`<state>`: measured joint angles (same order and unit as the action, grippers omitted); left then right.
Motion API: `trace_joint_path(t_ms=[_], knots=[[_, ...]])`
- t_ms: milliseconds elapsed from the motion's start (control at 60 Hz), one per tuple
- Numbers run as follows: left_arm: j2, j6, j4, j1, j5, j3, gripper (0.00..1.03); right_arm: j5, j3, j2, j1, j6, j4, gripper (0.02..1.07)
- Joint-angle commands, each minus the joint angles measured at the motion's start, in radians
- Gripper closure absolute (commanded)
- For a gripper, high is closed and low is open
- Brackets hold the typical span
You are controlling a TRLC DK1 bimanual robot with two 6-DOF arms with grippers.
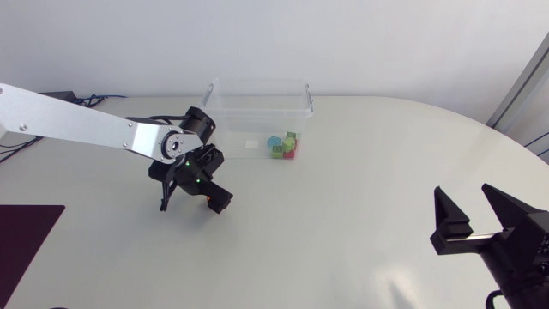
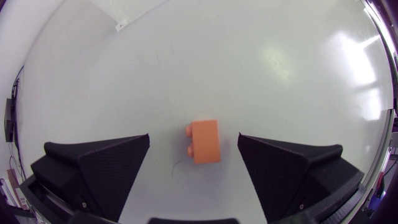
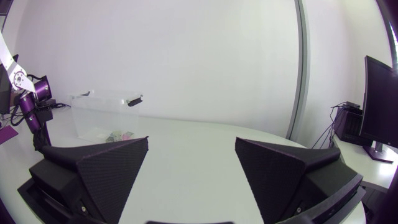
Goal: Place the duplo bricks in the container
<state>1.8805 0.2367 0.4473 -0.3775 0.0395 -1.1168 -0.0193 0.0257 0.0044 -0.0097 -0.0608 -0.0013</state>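
An orange duplo brick (image 2: 205, 141) lies on the white table between the fingers of my left gripper (image 2: 193, 138), which is open and touches it on neither side. From above, the left gripper (image 1: 192, 197) points down at the table just in front of the clear plastic container (image 1: 257, 107), and it hides the brick. Several coloured bricks (image 1: 284, 146) lie in the container's right front corner. My right gripper (image 1: 470, 216) stands open and empty at the table's near right, far from the container (image 3: 102, 112).
A dark mat (image 1: 26, 236) lies at the table's left front edge. A corner of the container (image 2: 124, 15) shows ahead of the left gripper. The left arm (image 3: 31, 102) stands beside the container in the right wrist view.
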Motion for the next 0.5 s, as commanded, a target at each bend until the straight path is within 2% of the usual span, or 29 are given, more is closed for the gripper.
trace_joint_path(t_ms=[0,367,483], knots=[[0.026,0.004,0.005,-0.003,0.007,-0.026,0.04,-0.002,-0.026,-0.009,-0.01,-0.019,-0.009,0.06],[0.028,0.003,0.005,-0.001,0.007,-0.031,0.08,-0.002,-0.026,-0.009,-0.01,-0.019,-0.009,0.06],[0.029,0.003,0.005,-0.001,0.005,-0.032,0.15,-0.002,-0.026,-0.007,-0.01,-0.019,-0.009,0.06]])
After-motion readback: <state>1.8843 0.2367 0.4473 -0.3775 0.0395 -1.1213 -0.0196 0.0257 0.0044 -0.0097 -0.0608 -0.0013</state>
